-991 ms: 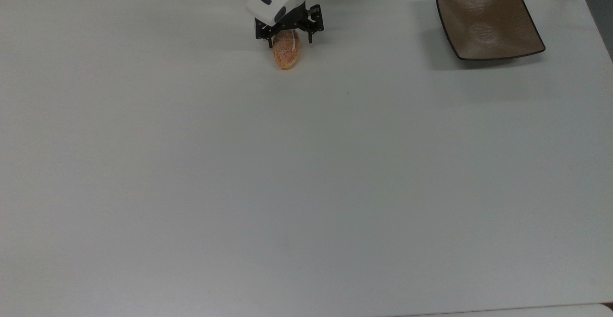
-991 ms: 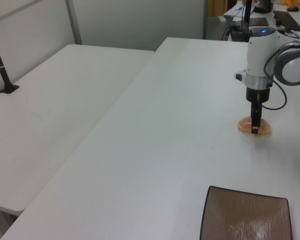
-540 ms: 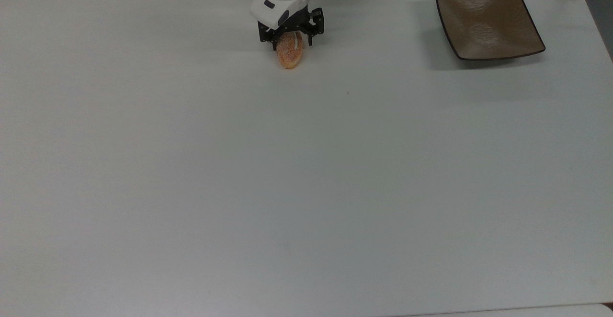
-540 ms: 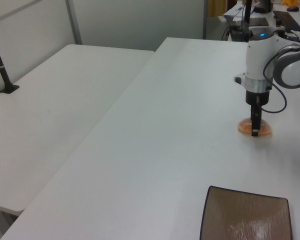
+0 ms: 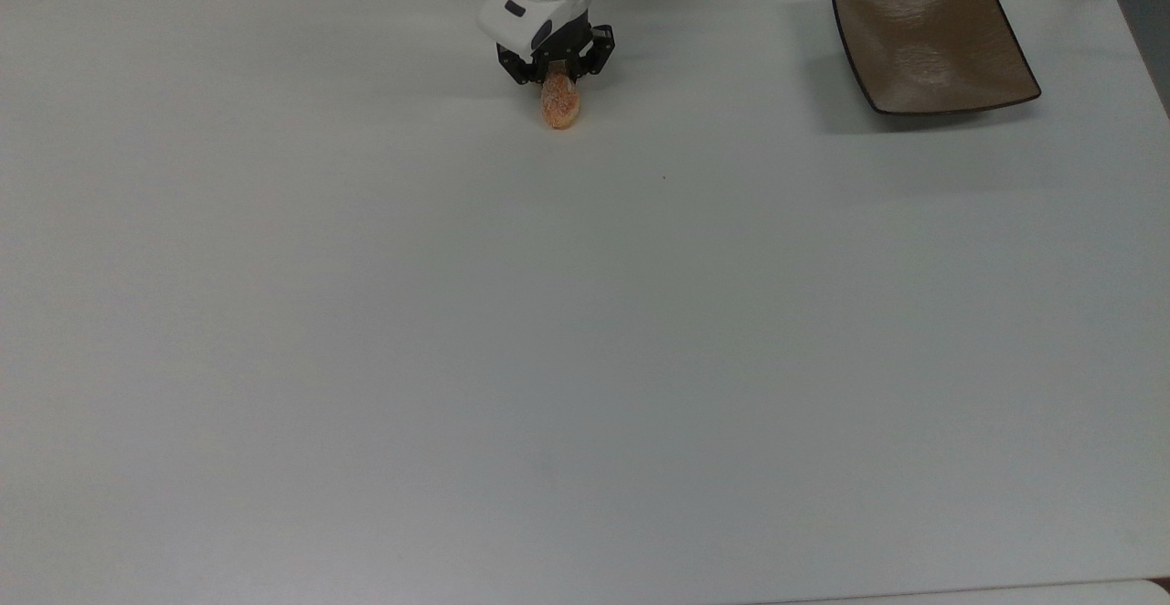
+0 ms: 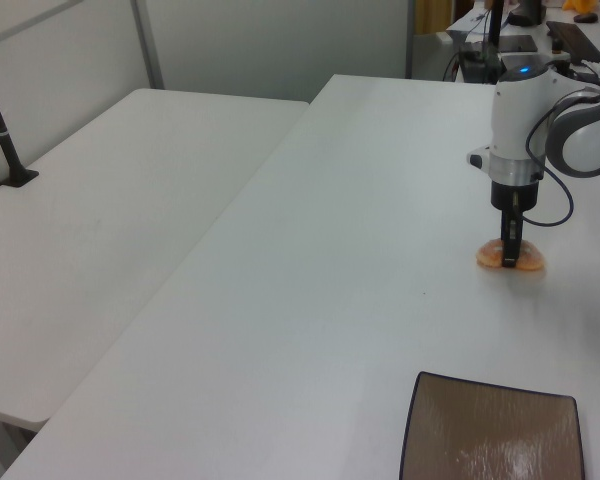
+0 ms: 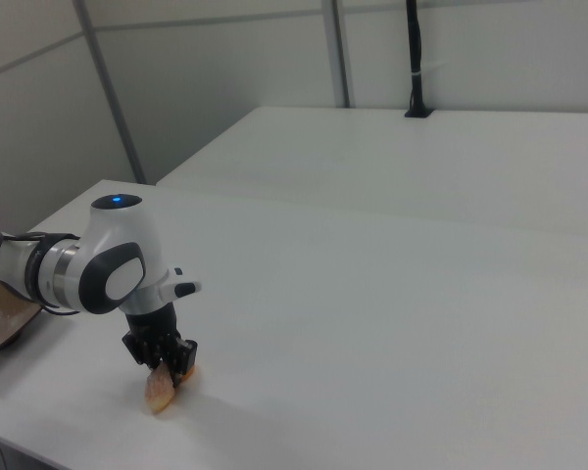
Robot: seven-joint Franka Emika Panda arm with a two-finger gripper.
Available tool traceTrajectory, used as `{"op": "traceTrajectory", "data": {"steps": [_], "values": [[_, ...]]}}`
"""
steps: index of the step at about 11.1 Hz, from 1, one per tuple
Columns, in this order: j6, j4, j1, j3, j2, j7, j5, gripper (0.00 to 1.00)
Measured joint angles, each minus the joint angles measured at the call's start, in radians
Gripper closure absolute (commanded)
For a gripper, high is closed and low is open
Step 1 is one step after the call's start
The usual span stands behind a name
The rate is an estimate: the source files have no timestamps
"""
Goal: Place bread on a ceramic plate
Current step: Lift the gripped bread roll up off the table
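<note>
So the gripper (image 5: 557,78) has its fingers pinched in on the bread (image 5: 559,104), and the bun looks squeezed narrow between them. In the right view it hangs tilted, its low end at or barely off the white table (image 5: 457,313); can't tell which. The ceramic plate (image 5: 932,43) sits well apart from the bread, off toward the top view's right, with nothing on it. I'd call this the grasp step just finishing. Next move probably needs a clean lift, then a carry over the plate's dished centre before letting go

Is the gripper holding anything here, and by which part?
The gripper is shut on the bread, pinching it around its middle, sides squeezed between the fingers.
</note>
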Motion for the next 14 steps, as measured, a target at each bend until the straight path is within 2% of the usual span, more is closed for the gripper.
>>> {"op": "traceTrajectory", "data": {"steps": [3,9,11,14], "values": [[-0.140,0.069,-0.001,0.000,-0.025,0.000,0.000,0.73],[-0.608,0.454,-0.031,-0.001,-0.073,0.000,0.000,0.73],[-0.686,0.558,-0.033,-0.002,-0.073,-0.004,0.000,0.73],[-0.733,0.660,-0.053,-0.008,-0.073,-0.022,0.025,0.73]]}}
